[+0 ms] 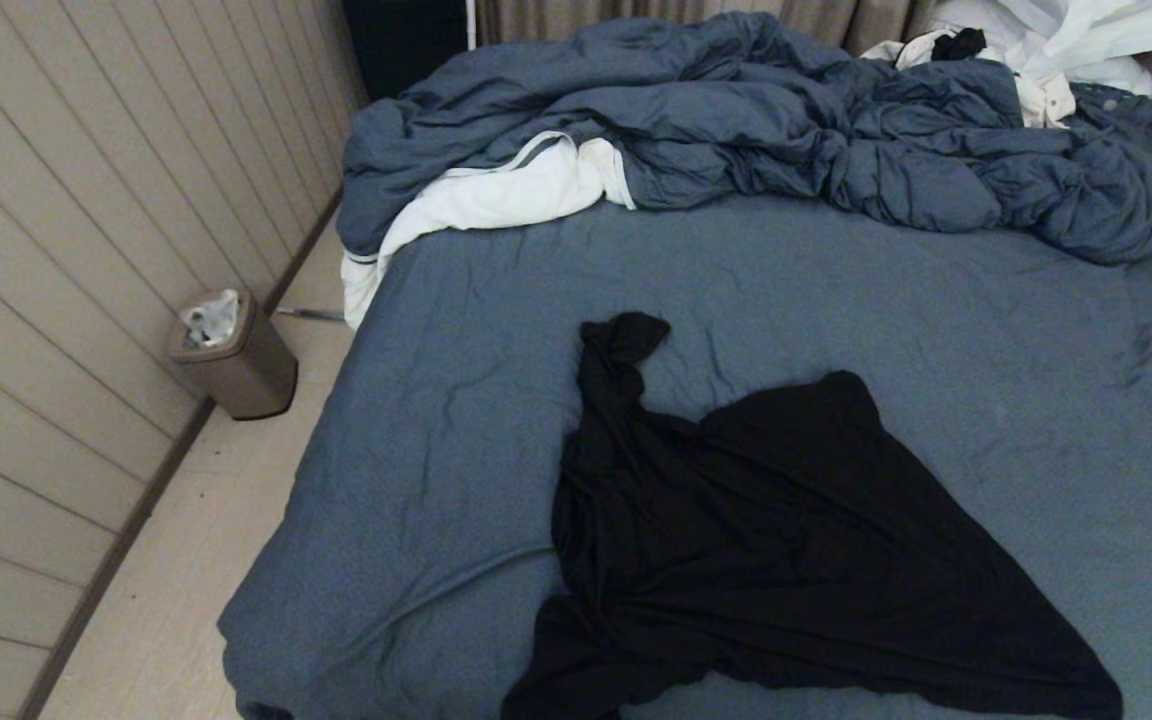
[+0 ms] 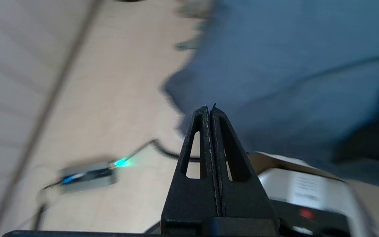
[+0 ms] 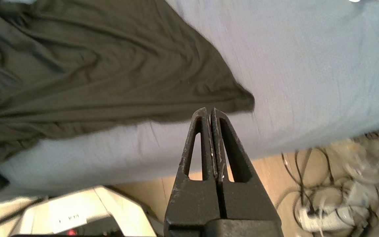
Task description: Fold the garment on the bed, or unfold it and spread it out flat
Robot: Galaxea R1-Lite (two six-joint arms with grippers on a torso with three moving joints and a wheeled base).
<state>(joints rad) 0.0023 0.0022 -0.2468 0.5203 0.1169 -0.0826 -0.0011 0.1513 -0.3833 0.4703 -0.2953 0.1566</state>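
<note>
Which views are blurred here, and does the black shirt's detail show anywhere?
Head view: sharp but dim, the garment a near-featureless black shape on the bed. Left wrist view: floor and bed edge smeared by motion blur, the shut left pincer crisp. Right wrist view: brighter, shirt folds readable, slight blur at the edges, right pincer sharp.

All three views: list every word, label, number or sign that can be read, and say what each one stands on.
No text can be read in any view.
White label on the robot's base, right wrist view: a few dark marks, too small and blurred to read.
White label on the robot's base, left wrist view: grey lines of print, too blurred to read.
Black garment on the bed: no print shows on the face turned up.
</note>
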